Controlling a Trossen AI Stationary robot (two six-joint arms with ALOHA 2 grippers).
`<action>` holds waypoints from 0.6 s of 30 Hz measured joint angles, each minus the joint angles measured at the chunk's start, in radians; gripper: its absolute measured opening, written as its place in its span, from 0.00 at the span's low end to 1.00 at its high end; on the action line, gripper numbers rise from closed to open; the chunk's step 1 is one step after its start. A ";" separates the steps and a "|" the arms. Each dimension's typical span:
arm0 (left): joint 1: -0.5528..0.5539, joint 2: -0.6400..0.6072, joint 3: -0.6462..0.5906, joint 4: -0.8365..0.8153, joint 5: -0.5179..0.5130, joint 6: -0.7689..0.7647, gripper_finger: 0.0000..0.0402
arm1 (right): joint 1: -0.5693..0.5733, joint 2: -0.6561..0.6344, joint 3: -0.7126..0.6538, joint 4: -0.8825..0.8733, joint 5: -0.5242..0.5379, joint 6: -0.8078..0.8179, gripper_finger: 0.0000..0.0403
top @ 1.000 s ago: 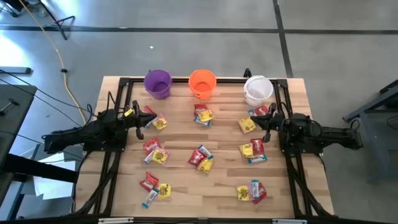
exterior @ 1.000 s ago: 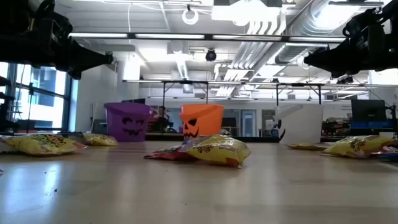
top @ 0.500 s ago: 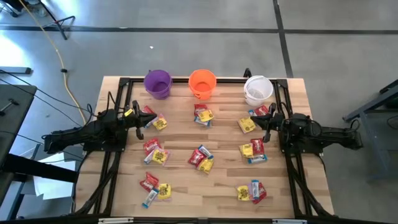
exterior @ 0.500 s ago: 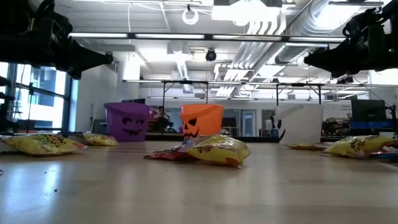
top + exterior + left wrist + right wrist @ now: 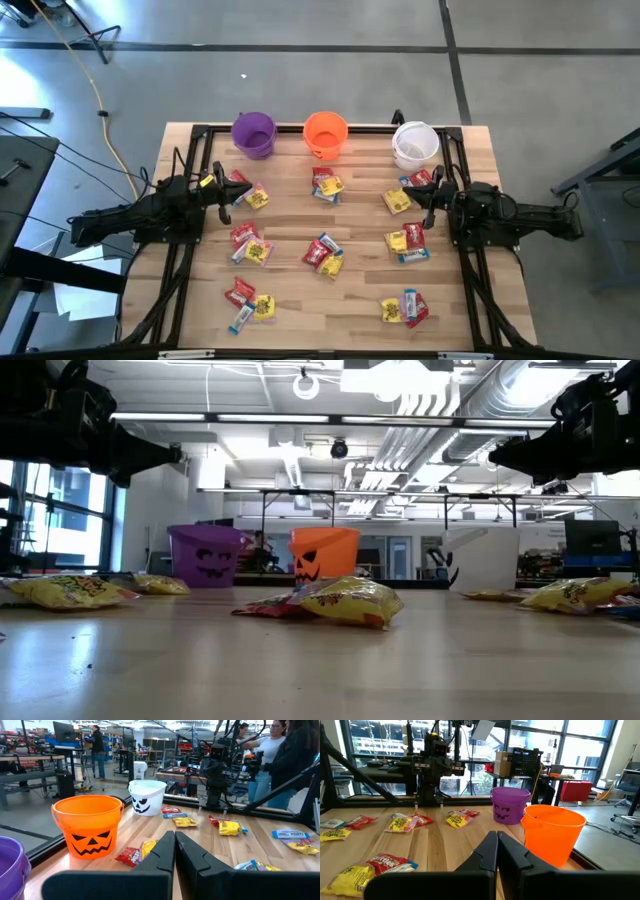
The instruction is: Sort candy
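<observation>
Left gripper I see with fingers pressed together on nothing, raised at the table's left side, right gripper also closed and empty at the right side, candy scattered in small heaps between them, none in the purple bucket, orange bucket or white bucket.

light wooden plank counter | small purple plastic bucket, far edge, left | small orange plastic bucket with jack-o'-lantern face, far edge, middle | small white plastic bucket with ghost face, far edge, right | people standing in room beyond
</observation>
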 joint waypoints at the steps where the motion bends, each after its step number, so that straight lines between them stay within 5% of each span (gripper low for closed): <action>1: 0.000 0.000 0.000 0.000 0.000 0.000 0.00 | 0.000 0.000 0.000 0.000 0.000 0.000 0.00; 18: 0.000 0.000 0.000 0.032 0.000 0.001 0.00 | 0.000 0.000 0.000 0.000 0.000 0.000 0.00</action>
